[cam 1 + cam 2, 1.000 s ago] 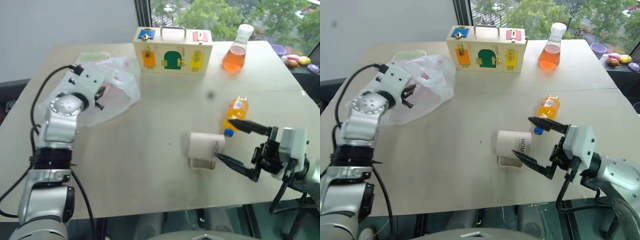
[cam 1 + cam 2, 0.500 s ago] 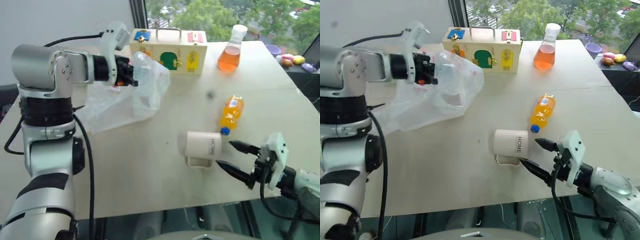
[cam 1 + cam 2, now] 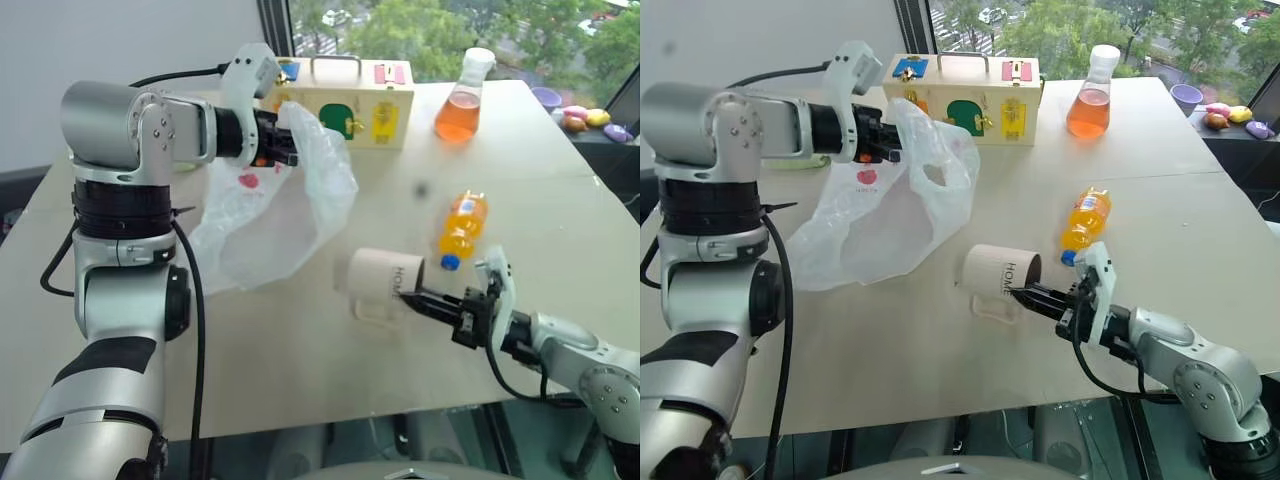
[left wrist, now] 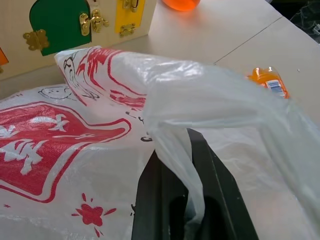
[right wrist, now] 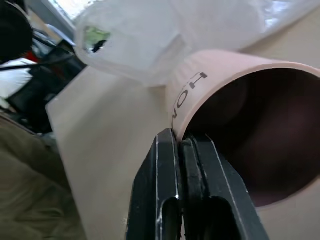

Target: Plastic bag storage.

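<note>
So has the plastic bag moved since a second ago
Yes. The left gripper, shut on the plastic bag, has lifted it off the table and carried it toward the mug; it now hangs in front of the wooden latch box.

The plastic bag (image 3: 280, 205), thin, crinkled, translucent white with red print, is hanging lifted at its top edge, its lower folds trailing on the table toward 7 o'clock. The cream mug (image 3: 380, 280) is held sideways by its rim in the right gripper at the bag's 4 o'clock.
</note>
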Robot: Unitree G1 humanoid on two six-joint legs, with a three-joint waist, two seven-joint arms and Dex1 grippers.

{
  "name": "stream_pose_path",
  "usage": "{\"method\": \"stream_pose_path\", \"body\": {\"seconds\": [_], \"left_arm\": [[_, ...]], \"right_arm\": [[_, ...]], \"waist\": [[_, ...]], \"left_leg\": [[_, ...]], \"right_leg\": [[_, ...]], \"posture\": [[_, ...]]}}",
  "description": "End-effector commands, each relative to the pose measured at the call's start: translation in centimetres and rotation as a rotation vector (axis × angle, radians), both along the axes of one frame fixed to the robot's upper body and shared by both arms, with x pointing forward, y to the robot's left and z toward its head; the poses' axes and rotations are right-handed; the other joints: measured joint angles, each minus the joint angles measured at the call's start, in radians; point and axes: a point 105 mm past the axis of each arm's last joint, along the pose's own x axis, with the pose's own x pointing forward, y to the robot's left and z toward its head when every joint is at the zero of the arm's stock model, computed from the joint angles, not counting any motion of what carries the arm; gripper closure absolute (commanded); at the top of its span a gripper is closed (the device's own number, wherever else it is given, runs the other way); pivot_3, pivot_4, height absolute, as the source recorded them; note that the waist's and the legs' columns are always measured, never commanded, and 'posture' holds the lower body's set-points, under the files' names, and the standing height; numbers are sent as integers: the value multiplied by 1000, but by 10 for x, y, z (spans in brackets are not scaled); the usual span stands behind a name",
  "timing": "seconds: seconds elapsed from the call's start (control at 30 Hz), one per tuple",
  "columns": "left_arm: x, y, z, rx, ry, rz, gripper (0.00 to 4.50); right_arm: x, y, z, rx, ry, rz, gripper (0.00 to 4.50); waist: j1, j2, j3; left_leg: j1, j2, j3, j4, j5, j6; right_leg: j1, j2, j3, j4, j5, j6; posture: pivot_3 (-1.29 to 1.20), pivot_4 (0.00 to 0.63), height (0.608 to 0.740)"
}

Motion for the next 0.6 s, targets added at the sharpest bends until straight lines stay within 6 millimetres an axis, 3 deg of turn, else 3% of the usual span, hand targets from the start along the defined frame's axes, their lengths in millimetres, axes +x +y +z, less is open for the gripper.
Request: {"method": "stream_pose_path", "body": {"seconds": [0.03, 0.23, 0.37, 0.5, 0.6], "left_arm": [[2, -5, 11, -3, -60, -17, 4500], [7, -5, 19, -70, -58, -5, 4500], [13, -12, 20, -64, -57, -13, 4500], [17, -20, 21, -58, -59, -36, 4500], [11, -18, 19, -40, -43, -58, 4500]], "right_arm": [[0, 14, 15, 77, -8, 51, 4460], [1, 42, 50, 184, -55, 161, 4460], [8, 67, 59, 175, -66, 273, 4460], [31, 88, 47, 81, -81, 252, 4460], [70, 89, 38, 48, -91, 40, 4460]], "waist": [[0, 0, 0], [-2, 0, 0], [-3, 0, 0], [-2, 0, 0], [-5, 0, 0]], "left_leg": [[0, 0, 0, 0, 0, 0], [-1, 0, 1, 0, 0, 0], [-3, 0, 0, 0, 0, 0], [-6, 0, 1, 0, 0, 0], [-12, -1, 2, 1, 3, -5]], "right_leg": [[0, 0, 0, 0, 0, 0], [-2, 0, 1, 0, 1, -2], [-4, 0, 1, 1, 1, -2], [-7, 0, 1, 1, 1, -2], [-14, 0, 2, 4, 2, -2]], "posture": [[0, 150, 740], [0, 150, 740], [0, 150, 740], [0, 150, 740], [0, 150, 740]]}}
